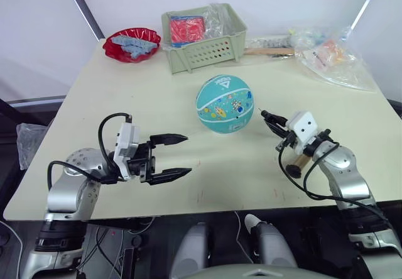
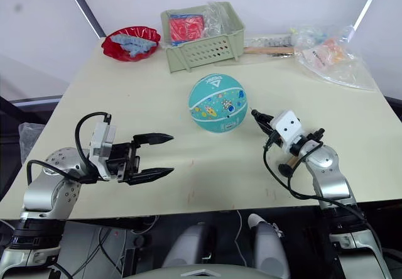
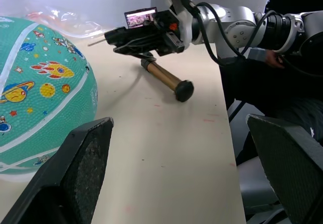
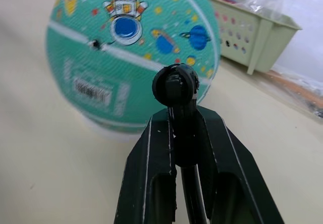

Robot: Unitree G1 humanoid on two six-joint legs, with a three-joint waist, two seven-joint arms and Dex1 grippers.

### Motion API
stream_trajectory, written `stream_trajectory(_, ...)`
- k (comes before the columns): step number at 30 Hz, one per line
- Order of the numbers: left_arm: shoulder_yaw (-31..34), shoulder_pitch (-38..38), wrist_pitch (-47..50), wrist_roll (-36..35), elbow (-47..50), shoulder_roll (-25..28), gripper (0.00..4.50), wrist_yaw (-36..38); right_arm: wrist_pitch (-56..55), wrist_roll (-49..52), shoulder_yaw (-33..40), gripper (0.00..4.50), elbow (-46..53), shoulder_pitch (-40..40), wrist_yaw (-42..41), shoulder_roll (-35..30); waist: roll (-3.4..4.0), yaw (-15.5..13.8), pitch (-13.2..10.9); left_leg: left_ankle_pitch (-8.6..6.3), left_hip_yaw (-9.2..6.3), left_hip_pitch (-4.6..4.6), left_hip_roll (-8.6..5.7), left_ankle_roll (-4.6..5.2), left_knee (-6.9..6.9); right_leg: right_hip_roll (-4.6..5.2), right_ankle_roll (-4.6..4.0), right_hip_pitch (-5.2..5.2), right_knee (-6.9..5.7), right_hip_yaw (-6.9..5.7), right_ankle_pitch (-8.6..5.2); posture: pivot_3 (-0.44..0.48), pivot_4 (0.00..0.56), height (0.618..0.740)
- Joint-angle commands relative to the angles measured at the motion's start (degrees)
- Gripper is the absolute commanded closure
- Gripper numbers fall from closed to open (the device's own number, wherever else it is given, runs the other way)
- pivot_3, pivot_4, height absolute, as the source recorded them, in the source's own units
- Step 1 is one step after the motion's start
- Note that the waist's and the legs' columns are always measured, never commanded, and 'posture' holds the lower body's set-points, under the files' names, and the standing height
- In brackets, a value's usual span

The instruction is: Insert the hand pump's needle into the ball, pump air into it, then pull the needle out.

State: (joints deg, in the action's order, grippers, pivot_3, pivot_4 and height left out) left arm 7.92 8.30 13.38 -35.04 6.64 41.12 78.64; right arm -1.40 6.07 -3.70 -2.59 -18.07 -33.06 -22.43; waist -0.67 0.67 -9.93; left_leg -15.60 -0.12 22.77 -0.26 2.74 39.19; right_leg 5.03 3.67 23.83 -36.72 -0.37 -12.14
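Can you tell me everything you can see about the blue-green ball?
The ball is teal with a bumpy, rubbery-looking skin, pale stripes, a white triangle logo on top and little space cartoons: planets, a rocket, an astronaut. One side bears a barcode label and a small dark valve hole. It sits round and full near the middle of the table, in front of the green basket. Nothing grips it. The needle, held by the right gripper, points at it, apart from it.

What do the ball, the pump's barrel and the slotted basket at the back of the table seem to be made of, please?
The ball: likely rubber, matte, with a fine pebbled grain and printed cartoons. The hand pump barrel: probably metal, a smooth gold-bronze sheen with black, seemingly plastic, caps. The basket: pale green moulded plastic, judging by its even punched slots.
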Motion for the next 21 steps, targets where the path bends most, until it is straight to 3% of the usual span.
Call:
stream_trajectory(1, 0.5, -0.3, -1.0, -0.4, 0.9, 0.0, 0.00, 0.1, 0.1, 1.6, 2.8, 4.46, 1.3, -2.1, 1.4, 0.5, 0.01, 0.1, 0.0, 0.00, 0.00, 0.00, 0.00, 0.00, 0.00, 0.00, 0.00, 0.00, 0.00, 0.01, 0.00, 0.000, 0.150, 0.738)
stream_trajectory(13, 0.3, 0.0, -1.5, -0.2, -0.1, -0.4, 0.00, 0.2, 3.9, 0.2, 3.2, 4.46, 1.8, -2.0, 1.5, -1.9, 0.01, 0.1, 0.0, 0.00, -0.01, -0.01, 0.01, 0.00, -0.01, -0.02, -0.01, 0.01, -0.02, -0.02, 0.00, 0.000, 0.150, 0.738)
stream_trajectory(15, 0.3, 0.0, -1.4, -0.3, -0.1, -0.5, 0.00, 0.2, 4.1, 0.2, 3.3, 3.42, 1.9, -2.1, 1.5, -1.9, 0.01, 0.1, 0.0, 0.00, -0.01, -0.01, 0.01, 0.00, 0.00, -0.02, -0.01, 0.01, -0.02, -0.01, 0.00, 0.000, 0.150, 0.738)
stream_trajectory(16, 0.3, 0.0, -1.4, -0.3, -0.1, -0.5, 0.00, 0.1, 4.1, 0.3, 3.3, 3.21, 1.9, -2.2, 1.3, -1.9, 0.01, 0.1, 0.0, 0.00, -0.01, -0.01, 0.01, 0.00, -0.01, -0.02, -0.01, 0.01, -0.02, -0.01, 0.00, 0.000, 0.150, 0.738)
stream_trajectory(21, 0.4, -0.1, -1.4, -0.2, -0.1, -0.6, 0.00, -0.1, 5.6, 1.8, 2.9, 1.00, 3.2, -2.2, -2.1, -3.3, 0.01, 0.1, 0.0, 0.00, -0.01, -0.01, 0.01, 0.00, -0.01, -0.02, -0.01, 0.01, -0.02, -0.01, 0.00, 0.000, 0.150, 0.738)
